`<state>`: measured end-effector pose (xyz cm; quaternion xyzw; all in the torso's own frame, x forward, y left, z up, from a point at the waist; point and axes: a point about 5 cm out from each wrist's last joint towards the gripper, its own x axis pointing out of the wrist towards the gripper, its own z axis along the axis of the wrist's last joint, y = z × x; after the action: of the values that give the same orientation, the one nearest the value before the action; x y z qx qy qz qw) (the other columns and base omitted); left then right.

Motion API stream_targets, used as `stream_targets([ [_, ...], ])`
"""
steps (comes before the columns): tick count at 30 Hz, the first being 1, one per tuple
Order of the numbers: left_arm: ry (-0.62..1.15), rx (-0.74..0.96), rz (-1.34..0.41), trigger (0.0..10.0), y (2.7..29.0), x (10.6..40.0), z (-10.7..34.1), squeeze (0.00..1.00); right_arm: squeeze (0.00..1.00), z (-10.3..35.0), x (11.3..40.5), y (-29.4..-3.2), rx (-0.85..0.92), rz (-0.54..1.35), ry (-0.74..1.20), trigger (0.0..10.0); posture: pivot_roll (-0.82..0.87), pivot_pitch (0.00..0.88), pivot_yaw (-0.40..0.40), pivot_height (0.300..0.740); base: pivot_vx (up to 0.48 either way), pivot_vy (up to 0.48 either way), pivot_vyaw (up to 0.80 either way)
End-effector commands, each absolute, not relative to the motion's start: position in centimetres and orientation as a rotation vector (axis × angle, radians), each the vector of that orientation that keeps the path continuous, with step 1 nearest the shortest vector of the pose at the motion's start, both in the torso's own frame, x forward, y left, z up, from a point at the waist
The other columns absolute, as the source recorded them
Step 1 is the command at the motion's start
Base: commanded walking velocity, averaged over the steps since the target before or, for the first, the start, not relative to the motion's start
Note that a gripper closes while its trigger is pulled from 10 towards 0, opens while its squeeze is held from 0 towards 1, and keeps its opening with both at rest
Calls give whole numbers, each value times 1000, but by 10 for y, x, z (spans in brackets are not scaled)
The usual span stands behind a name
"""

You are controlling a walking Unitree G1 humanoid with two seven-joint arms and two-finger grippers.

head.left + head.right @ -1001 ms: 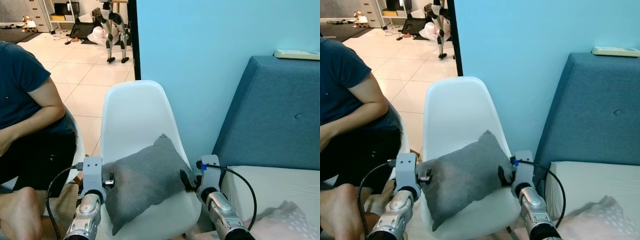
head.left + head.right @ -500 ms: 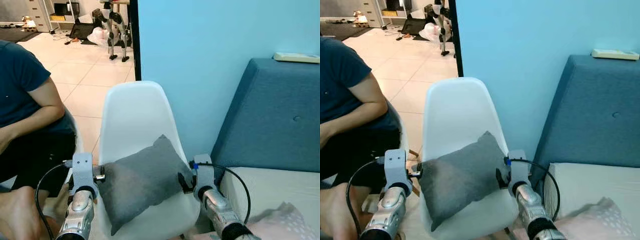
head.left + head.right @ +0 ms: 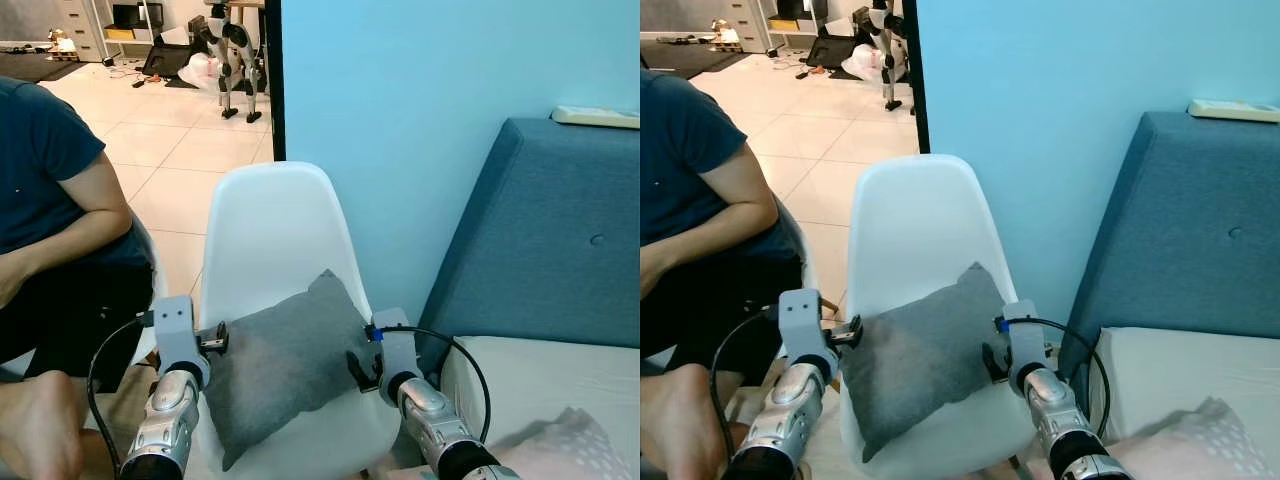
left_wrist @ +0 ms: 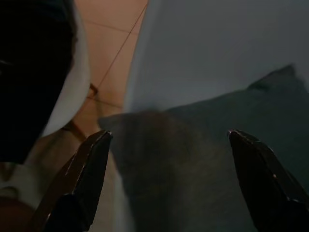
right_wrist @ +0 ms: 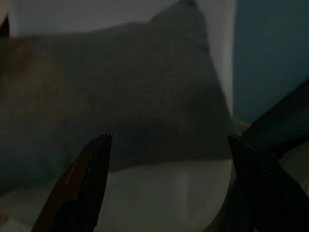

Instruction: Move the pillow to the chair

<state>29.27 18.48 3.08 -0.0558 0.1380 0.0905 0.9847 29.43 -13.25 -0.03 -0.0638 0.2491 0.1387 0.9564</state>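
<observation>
The pillow is down on the chair, so this reads as the letting-go step, the job all but finished. Biggest thing in view is the blue wall (image 3: 420, 130), flat and matte, with the padded blue sofa (image 3: 560, 250) on the right, its back buttoned and woven. In front stands the white chair (image 3: 268, 235), a smooth moulded plastic shell with a rounded back. The grey pillow (image 3: 285, 355) lies tilted across the seat, one corner up against the backrest, soft fabric that sags and creases. A person (image 3: 50, 220) in a dark shirt sits to the left. The left hand (image 3: 212, 340) sits just beside the pillow's left edge, fingers spread apart around nothing; the right hand (image 3: 358, 368) is at the right edge, fingers likewise wide apart. Next move, I'd judge: draw both arms straight back without snagging the cloth.
</observation>
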Motion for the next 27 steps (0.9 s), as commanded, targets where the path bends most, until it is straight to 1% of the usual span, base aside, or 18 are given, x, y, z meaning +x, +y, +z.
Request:
stream_targets([
  [1, 261, 47, 144, 10000, 183, 290, 31, 0, 0, 3, 297, -127, -197, 297, 476, 10000, 71, 46, -8, 740, 0, 0, 0],
  [2, 261, 47, 144, 10000, 183, 290, 31, 0, 0, 3, 297, -127, -197, 297, 476, 10000, 71, 46, -8, 740, 0, 0, 0],
  [4, 269, -25, 210, 10000, 184, 290, 29, 0, 0, 4, 299, -127, -153, 277, 480, 10000, 73, 48, -16, 740, 0, 0, 0],
  [5, 269, -25, 210, 10000, 184, 290, 29, 0, 0, 4, 299, -127, -153, 277, 480, 10000, 73, 48, -16, 740, 0, 0, 0],
  [6, 348, -8, 246, 10000, 183, 289, 21, 0, 0, 4, 300, -127, -144, 267, 490, 10000, 76, 45, -25, 740, 0, 0, 0],
  [7, 366, 9, 246, 10000, 183, 290, 20, 0, 0, 5, 301, -127, -148, 266, 489, 10000, 75, 43, -29, 740, 0, 0, 0],
  [11, 319, -20, 223, 10000, 180, 291, 26, 0, 0, 4, 300, -127, -170, 270, 489, 10000, 71, 55, -32, 740, 0, 0, 0],
  [13, 303, -36, 209, 10000, 182, 286, 25, 0, 0, -1, 296, -130, -191, 271, 512, 10000, 68, 52, -35, 740, 0, 0, 0],
  [17, 333, -65, 227, 10000, 189, 281, 19, 0, 0, 0, 295, -132, -193, 266, 502, 10000, 61, 59, -35, 740, 0, 0, 0],
  [19, 336, -51, 189, 10000, 187, 280, 19, 0, 0, -1, 296, -134, -221, 237, 512, 10000, 63, 58, -36, 740, 0, 0, 0],
  [22, 335, 51, 110, 10000, 175, 282, 21, 0, 0, -1, 297, -136, -222, 201, 512, 10000, 71, 59, -31, 740, 0, 0, 0],
  [24, 335, 69, 107, 10000, 173, 283, 21, 0, 0, 0, 298, -136, -212, 184, 507, 10000, 72, 59, -28, 740, 0, 0, 0],
  [25, 336, 55, 159, 10000, 176, 285, 23, 0, 0, 1, 298, -136, -192, 166, 492, 10000, 74, 62, -21, 740, 0, 0, 0],
  [27, 342, 40, 185, 10000, 179, 286, 24, 0, 0, 1, 299, -136, -188, 164, 488, 10000, 74, 63, -19, 740, 0, 0, 0],
])
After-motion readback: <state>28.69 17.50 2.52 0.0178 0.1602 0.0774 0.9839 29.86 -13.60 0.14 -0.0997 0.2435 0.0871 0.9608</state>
